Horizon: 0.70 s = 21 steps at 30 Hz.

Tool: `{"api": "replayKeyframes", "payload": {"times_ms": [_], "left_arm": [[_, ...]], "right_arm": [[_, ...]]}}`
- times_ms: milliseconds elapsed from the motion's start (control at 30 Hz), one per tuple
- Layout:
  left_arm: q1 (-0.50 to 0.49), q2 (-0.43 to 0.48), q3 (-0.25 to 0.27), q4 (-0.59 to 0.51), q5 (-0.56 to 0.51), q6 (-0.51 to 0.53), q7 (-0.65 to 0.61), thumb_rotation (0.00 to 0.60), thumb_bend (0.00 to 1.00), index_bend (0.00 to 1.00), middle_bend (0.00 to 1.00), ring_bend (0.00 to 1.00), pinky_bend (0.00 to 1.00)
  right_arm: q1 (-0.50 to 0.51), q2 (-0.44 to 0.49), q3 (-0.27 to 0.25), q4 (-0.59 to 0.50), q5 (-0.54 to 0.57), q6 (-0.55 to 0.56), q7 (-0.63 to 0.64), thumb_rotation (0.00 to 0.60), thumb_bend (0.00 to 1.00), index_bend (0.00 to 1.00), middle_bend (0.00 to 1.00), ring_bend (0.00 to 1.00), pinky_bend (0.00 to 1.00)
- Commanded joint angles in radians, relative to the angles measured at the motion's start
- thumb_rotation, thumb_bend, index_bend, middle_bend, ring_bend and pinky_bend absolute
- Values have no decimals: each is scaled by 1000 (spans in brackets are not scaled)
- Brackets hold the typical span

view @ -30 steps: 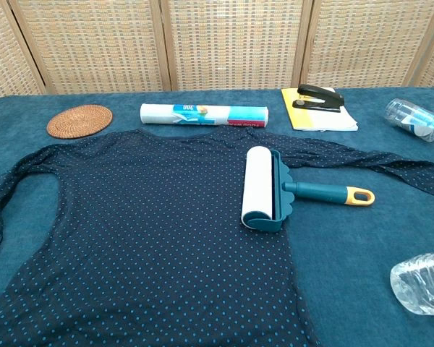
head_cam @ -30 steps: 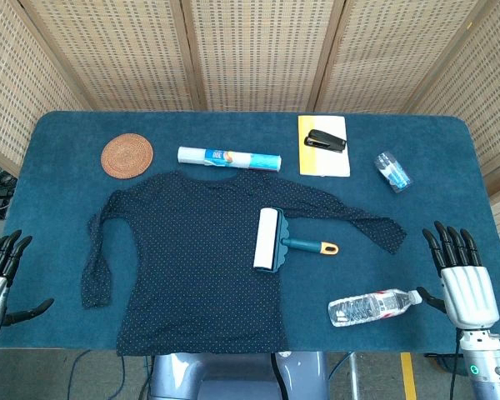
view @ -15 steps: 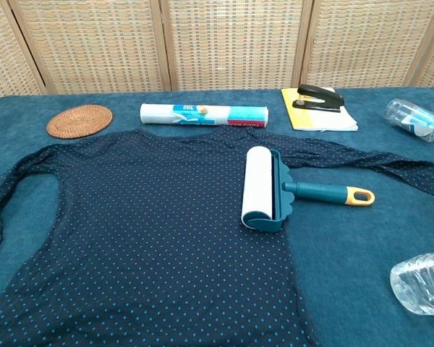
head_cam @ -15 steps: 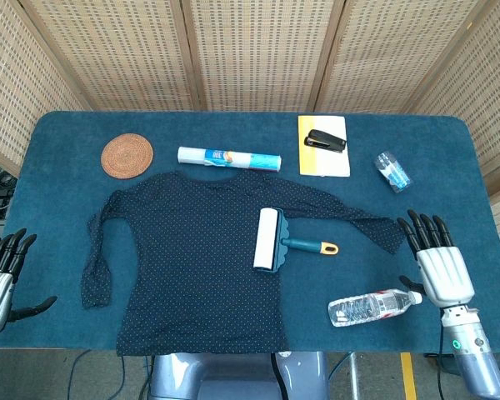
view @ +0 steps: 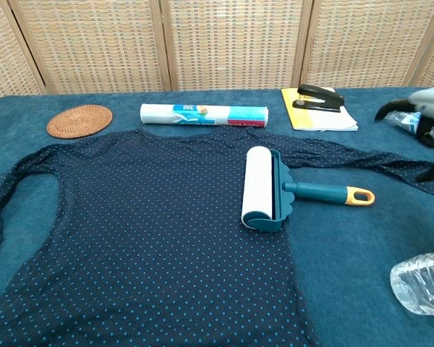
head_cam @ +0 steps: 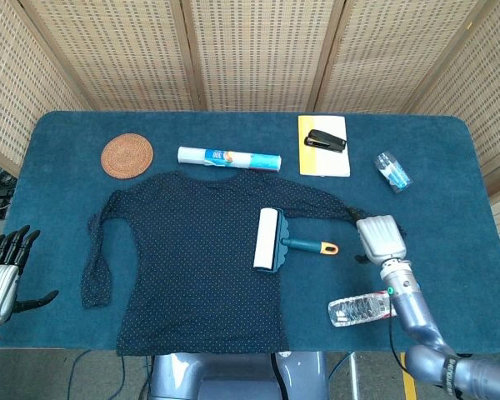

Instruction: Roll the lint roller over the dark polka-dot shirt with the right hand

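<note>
The dark polka-dot shirt (head_cam: 192, 258) (view: 145, 238) lies spread flat on the blue table. A lint roller (head_cam: 277, 240) (view: 269, 189) rests on its right side, white roll on the fabric, teal handle with an orange loop end (head_cam: 327, 247) (view: 359, 195) pointing right. My right hand (head_cam: 378, 238) (view: 424, 119) hovers over the shirt's right sleeve, just right of the handle's end, fingers pointing forward and apart, holding nothing. My left hand (head_cam: 2, 275) stays open at the table's left front corner, off the shirt.
A clear water bottle (head_cam: 367, 308) (view: 421, 283) lies at front right under my right forearm. Along the back sit a woven coaster (head_cam: 127, 155), a rolled white packet (head_cam: 229, 157), a yellow notepad with a black stapler (head_cam: 326, 140), and a small clear container (head_cam: 392, 171).
My right hand has moved left and forward from the table's right front edge to above the sleeve, close to the roller's handle. The left hand barely shifted.
</note>
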Motion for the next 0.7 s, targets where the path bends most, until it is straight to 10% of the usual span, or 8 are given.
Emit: {"api": "replayKeyframes", "payload": {"times_ms": [33, 700], "left_arm": [[0, 3, -2, 1, -3, 0, -8, 600, 0, 0, 0, 0, 0], [-6, 5, -5, 6, -21, -9, -18, 600, 0, 0, 0, 0, 0]], "right_arm": [[89, -107, 26, 51, 164, -20, -78, 600, 23, 324, 957, 1000, 1000], [189, -298, 9, 211, 307, 13, -36, 600, 341, 436, 965, 1000, 1000]]}}
